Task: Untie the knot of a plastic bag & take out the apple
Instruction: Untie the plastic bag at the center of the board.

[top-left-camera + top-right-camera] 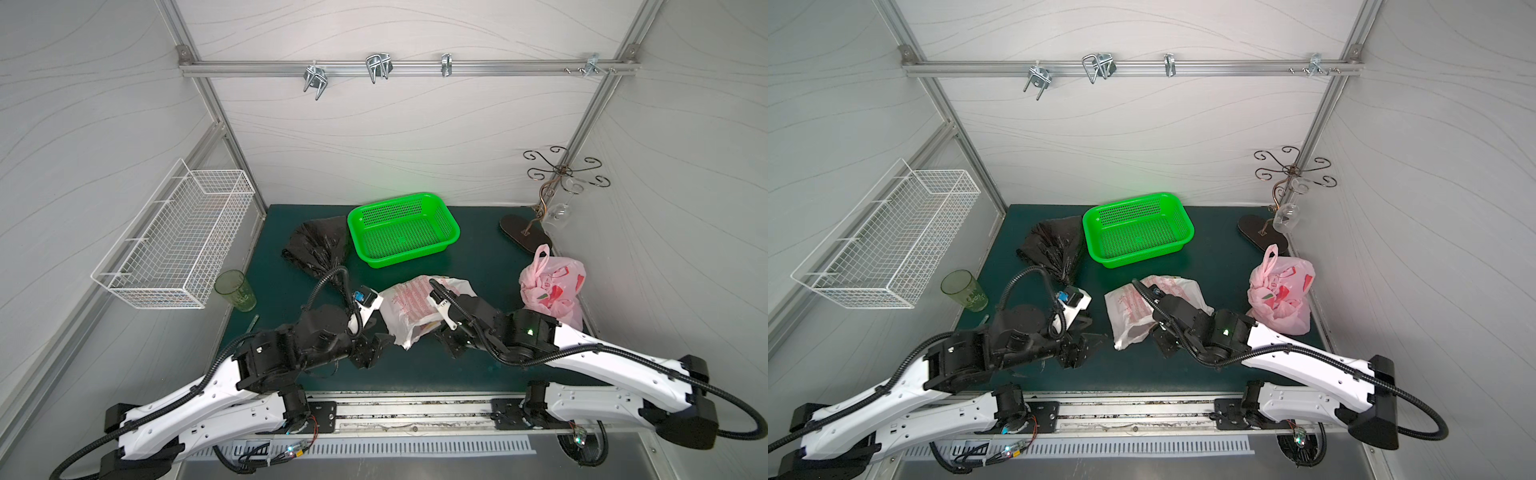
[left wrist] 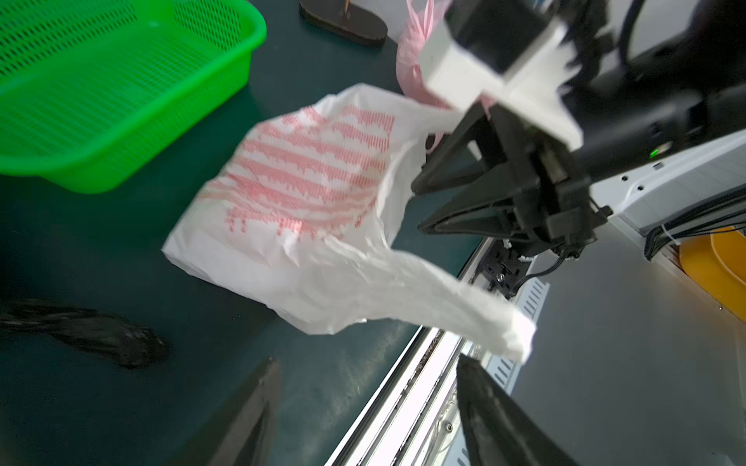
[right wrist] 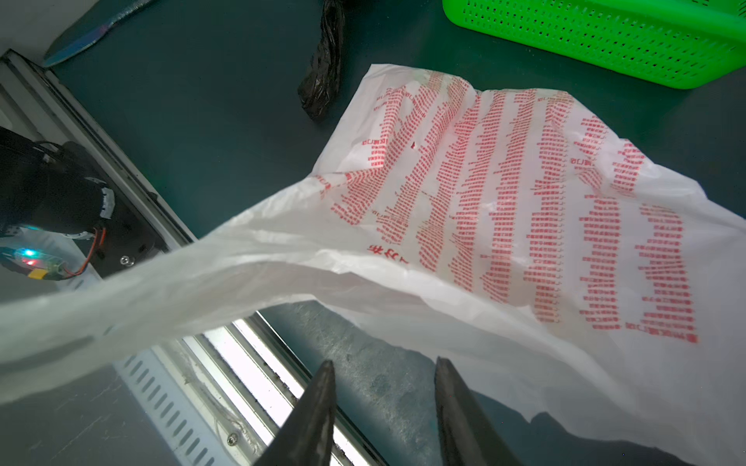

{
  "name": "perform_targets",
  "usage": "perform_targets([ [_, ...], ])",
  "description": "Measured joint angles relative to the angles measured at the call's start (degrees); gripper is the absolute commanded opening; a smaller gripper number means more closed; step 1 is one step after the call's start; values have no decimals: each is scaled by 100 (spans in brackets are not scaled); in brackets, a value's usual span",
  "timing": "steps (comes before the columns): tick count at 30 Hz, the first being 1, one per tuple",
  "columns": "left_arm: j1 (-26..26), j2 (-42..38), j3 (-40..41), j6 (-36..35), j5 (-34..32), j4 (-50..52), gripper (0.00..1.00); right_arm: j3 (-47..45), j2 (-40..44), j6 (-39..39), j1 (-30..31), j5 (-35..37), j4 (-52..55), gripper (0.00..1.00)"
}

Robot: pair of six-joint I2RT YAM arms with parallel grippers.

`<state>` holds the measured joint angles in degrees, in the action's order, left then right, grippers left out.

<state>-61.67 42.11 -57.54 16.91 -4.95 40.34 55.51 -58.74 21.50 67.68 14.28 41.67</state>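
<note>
Left gripper (image 2: 367, 361): fingers spread wide, nothing between them, only table and front rail show through the gap. Hovering high at the front of the table (image 1: 478, 257), pointing at the bag.

Right gripper (image 3: 384, 361): fingers apart, a narrower gap, nothing pinched in its own wrist view. From the left wrist, its tips sit right at the bag's open edge; can't tell if they touch the film.

Bag (image 1: 409, 303): white with red print, lying crumpled at front-centre of the table between the two grippers, mouth turned toward the front rail. One handle (image 2: 464, 310) is loose and stretched out in the air toward the left gripper; its end is just off one fingertip, not inside the gap. View is blurred there. No tied knot visible on it. Apple can't be made out; the film hides whatever is inside.

Further out:
- basket (image 1: 403, 228), green, behind the bag, near the back wall.
- black bag (image 1: 318, 245), just left of the basket, touching it.
- pink bag (image 1: 550, 291), tied, at the right edge, well apart from the white one.
- cup (image 1: 236, 290), green, at the left edge.
- stand (image 1: 525, 235), back right corner, a glass hanging on it.
- wire rack (image 1: 174, 245) on the left wall.
</note>
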Motion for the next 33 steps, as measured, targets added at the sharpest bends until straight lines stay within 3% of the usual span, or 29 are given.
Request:
perform_targets([
  [5, 0, 1067, -2256, -481, -208, 525, 64, -55, 505, 120, -87, -20, 107, 43],
  [9, 2, 2319, -3268, -999, 7, 719, 59, -72, 1104, 273, -118, -9, 361, 43],
  [14, -2, 3766, -3064, -1580, 673, 962, 64, -24, 2070, 590, -138, 210, 1047, 43],
  [19, -267, 4529, -2887, -2039, 1019, 1390, 66, 70, 2837, 1165, -144, 756, 1906, 45],
  [26, -968, 5431, -3434, -2284, 863, 1729, 64, 533, 3077, 1969, -144, 1716, 2850, 48],
  [33, -1215, 5886, -3523, -2271, 79, 1886, 60, 737, 2896, 2295, -144, 2175, 3250, 50],
])
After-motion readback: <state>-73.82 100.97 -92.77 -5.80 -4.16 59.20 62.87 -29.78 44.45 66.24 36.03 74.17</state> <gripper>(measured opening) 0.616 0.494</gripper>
